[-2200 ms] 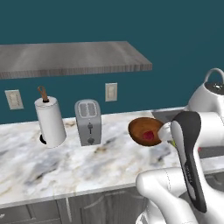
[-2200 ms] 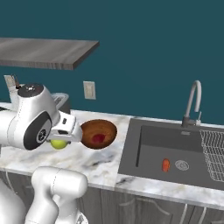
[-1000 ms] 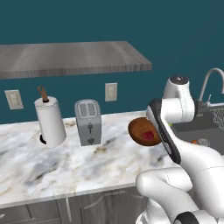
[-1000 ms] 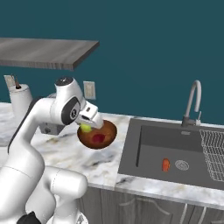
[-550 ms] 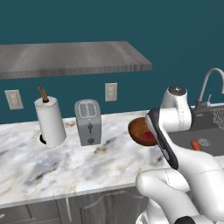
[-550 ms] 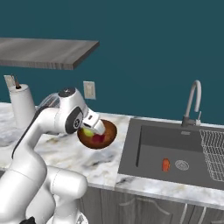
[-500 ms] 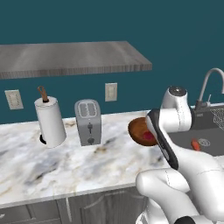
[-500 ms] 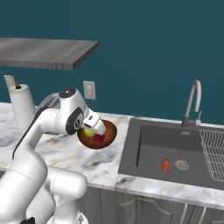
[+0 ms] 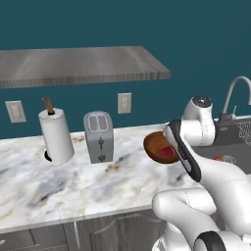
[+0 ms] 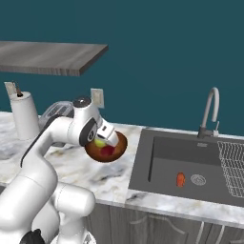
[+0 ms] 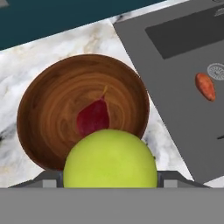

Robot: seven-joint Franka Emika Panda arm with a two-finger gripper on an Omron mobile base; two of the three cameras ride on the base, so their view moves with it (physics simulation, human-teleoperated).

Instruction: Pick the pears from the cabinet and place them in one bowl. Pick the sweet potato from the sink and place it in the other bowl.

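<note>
The hand (image 11: 110, 181) pinches the yellow-green pear (image 11: 110, 159) above the unlabelled dark wooden bowl (image 11: 52, 109).

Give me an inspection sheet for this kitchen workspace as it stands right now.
Surface: marble counter, bare patches between the items.
Job's things: yellow-green pear held above the dark wooden bowl; red pear lying inside that bowl; sweet potato on the sink floor near the drain; shelf above.
Clutter: toaster, paper towel roll.
Gripper: gripper over the bowl, shut on the yellow-green pear.
Cables: nothing seen.
Surroundings: teal wall, two wall outlets, chrome tap, wire rack.
</note>
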